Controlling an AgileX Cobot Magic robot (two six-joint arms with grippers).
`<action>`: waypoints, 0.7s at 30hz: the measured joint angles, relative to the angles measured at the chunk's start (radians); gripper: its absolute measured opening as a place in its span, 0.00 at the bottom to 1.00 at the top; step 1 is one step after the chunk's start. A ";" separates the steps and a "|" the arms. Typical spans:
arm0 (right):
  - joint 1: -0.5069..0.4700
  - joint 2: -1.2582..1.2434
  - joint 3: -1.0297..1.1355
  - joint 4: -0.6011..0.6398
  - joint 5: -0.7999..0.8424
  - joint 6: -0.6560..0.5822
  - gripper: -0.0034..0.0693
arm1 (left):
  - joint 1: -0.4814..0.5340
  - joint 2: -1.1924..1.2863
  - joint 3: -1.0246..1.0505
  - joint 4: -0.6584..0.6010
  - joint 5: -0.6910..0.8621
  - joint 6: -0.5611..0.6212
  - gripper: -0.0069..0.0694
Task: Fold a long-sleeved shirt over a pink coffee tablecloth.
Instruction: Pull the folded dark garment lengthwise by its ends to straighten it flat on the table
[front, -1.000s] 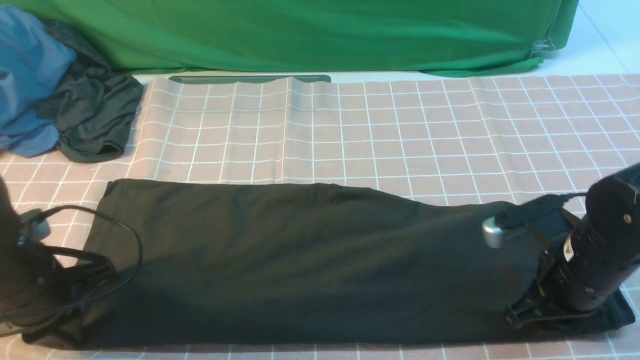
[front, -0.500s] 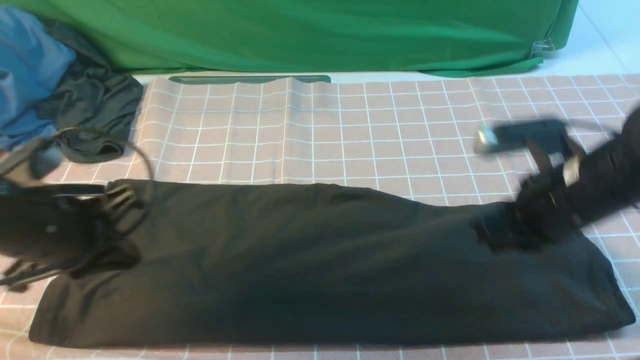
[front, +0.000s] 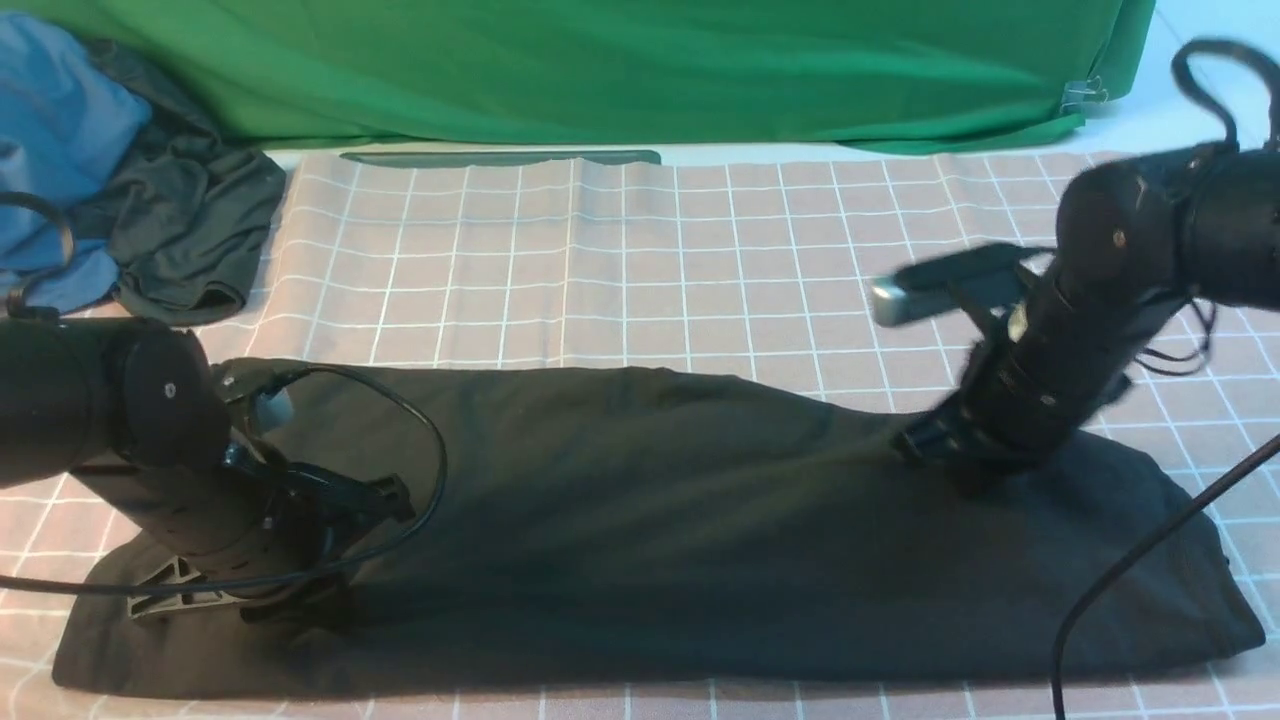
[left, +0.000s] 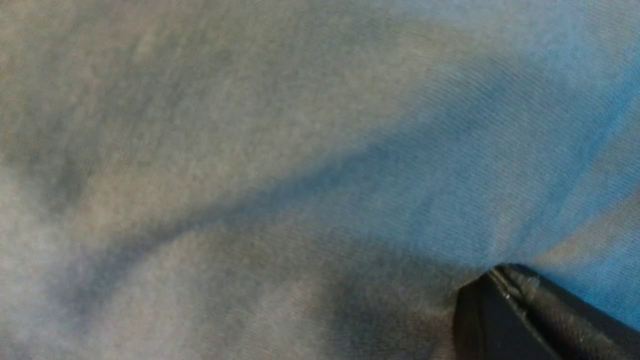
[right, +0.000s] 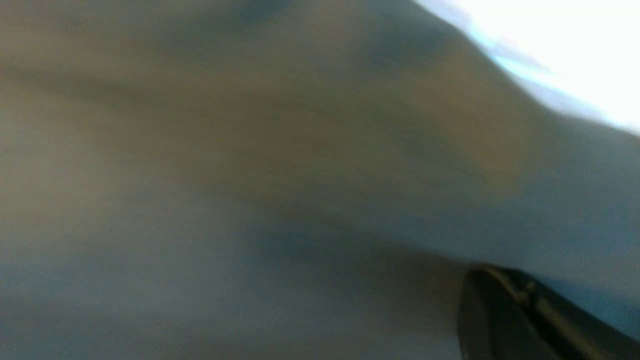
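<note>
The long-sleeved shirt lies as a long black band across the near part of the pink coffee tablecloth; no print or label shows. My left gripper is down on the shirt's left end. My right gripper is down on the shirt's far edge, towards its right end. In each wrist view dark cloth fills the picture and the fingertips stand together far off to one side, so both grippers read as nearly shut.
A smaller dark garment lies bunched with blue cloth at the back left. A green cloth hangs along the back. A black cable crosses the shirt's right end.
Both arms left the shirt's near corners, swung up and away, and came down further in: the left on the left end, the right on the far edge.
</note>
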 joint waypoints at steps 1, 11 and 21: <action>-0.005 0.002 0.006 -0.010 0.004 0.008 0.10 | 0.000 -0.002 0.006 0.000 -0.004 -0.002 0.11; -0.131 -0.004 0.058 -0.042 0.168 -0.006 0.11 | 0.001 -0.045 0.039 -0.021 -0.034 0.002 0.11; -0.110 -0.230 0.027 0.171 0.064 -0.147 0.12 | 0.011 -0.201 -0.127 -0.025 0.089 0.015 0.11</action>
